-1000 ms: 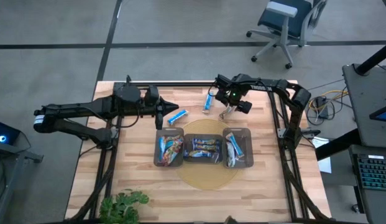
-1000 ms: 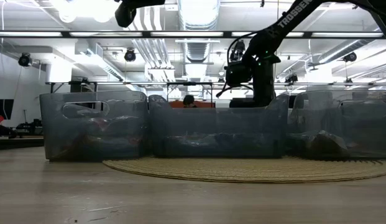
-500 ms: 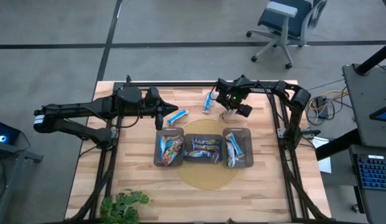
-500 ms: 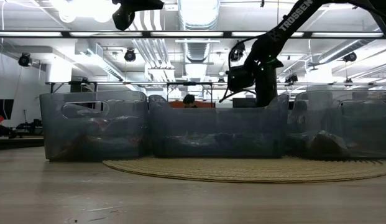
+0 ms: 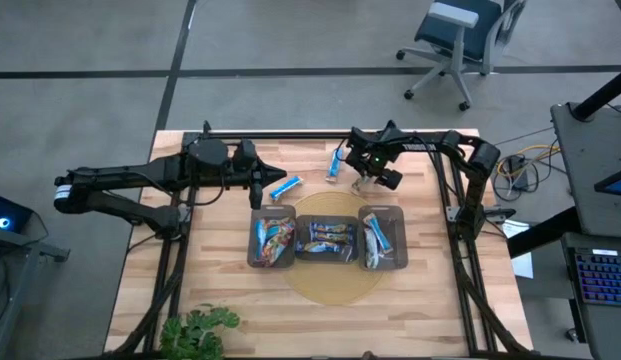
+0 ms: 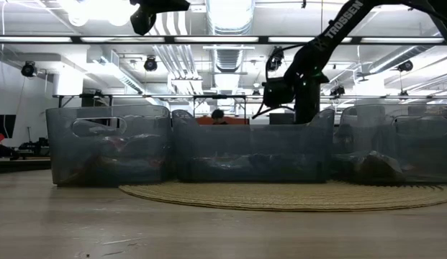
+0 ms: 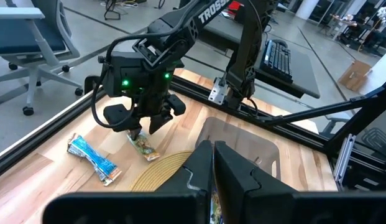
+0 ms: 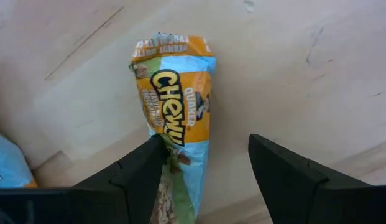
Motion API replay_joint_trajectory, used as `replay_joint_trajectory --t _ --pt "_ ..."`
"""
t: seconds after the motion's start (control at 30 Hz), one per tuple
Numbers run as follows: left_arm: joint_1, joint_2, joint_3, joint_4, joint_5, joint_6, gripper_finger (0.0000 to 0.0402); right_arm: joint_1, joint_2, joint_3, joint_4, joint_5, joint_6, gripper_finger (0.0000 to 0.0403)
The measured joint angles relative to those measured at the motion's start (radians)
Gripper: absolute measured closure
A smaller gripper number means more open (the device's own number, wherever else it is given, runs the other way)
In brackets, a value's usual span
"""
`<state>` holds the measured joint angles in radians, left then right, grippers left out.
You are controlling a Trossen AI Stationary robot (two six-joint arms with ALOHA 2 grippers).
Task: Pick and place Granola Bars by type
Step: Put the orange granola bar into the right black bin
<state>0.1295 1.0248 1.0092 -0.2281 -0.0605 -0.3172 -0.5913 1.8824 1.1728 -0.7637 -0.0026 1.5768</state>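
An orange and green Chewy granola bar (image 8: 174,106) lies flat on the bare wood at the far side of the table. My right gripper (image 8: 208,165) hangs open above its near end, pointing down. One finger (image 8: 140,180) stands at the bar's edge and the other (image 8: 292,180) stands off to its side. The left wrist view shows that gripper (image 7: 142,127) just over the bar (image 7: 144,147). Two blue bars (image 5: 286,186) (image 5: 336,162) lie on the wood nearby. My left gripper (image 5: 280,172) is shut and held in the air left of them.
Three dark see-through trays (image 5: 253,243) (image 5: 325,222) (image 5: 400,240) stand in a row, the middle one on a round woven mat (image 5: 335,285), each holding several bars. A potted plant (image 5: 195,330) sits at the near edge. Bare wood lies left and right of the trays.
My right gripper has come down a little toward the orange bar, staying open. The bar has not moved.
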Motion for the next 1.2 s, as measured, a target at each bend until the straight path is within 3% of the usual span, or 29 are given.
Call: replay_joint_trajectory --t 0.57,1.2 --pt "0.0 0.0 0.0 0.0 0.0 0.002 0.0401 0.002 -0.002 -0.023 0.04 0.003 0.002 0.0184" --pt "0.0 0.0 0.0 0.0 0.0 0.003 0.0401 0.002 0.0 -0.024 0.046 0.004 0.002 0.0323"
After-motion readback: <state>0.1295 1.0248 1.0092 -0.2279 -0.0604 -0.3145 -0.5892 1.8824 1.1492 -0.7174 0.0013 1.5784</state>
